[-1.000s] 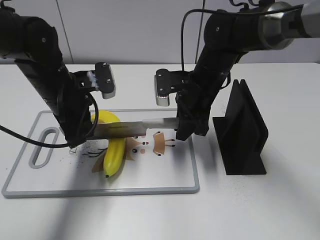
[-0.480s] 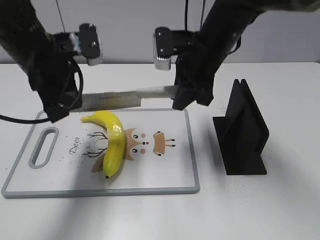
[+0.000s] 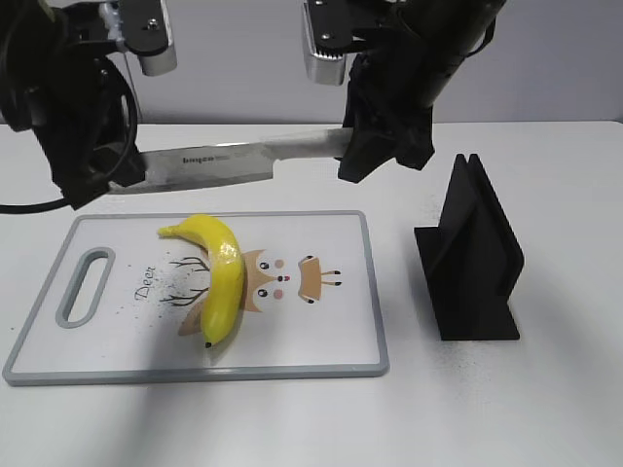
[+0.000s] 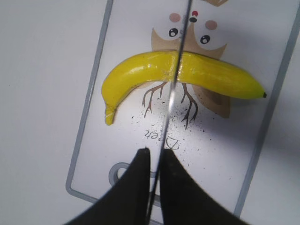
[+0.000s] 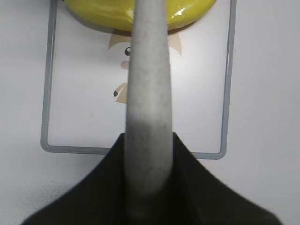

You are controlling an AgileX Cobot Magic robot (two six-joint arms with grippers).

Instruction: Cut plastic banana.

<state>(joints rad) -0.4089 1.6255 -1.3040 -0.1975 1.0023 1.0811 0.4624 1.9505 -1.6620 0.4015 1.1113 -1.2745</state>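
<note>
The plastic banana (image 3: 219, 277) lies whole on the white cutting board (image 3: 127, 336), over the deer print. It also shows in the left wrist view (image 4: 206, 77) and at the top edge of the right wrist view (image 5: 103, 11). A kitchen knife (image 3: 234, 161) hangs level in the air, well above the board's far edge. My left gripper (image 3: 105, 180) is opening around the blade's tip end (image 4: 172, 93). My right gripper (image 3: 365, 156) is shut on the grey handle (image 5: 146, 93). In the left wrist view the blade edge lines up over the banana's middle.
A black knife stand (image 3: 472, 253) stands on the white table, right of the board. The board's handle slot (image 3: 86, 284) is at its left end. Small dark specks lie on the board near the print.
Both arms have lifted the knife together, from resting across the banana to high above the board's far edge. The banana has stayed in place in one piece.
</note>
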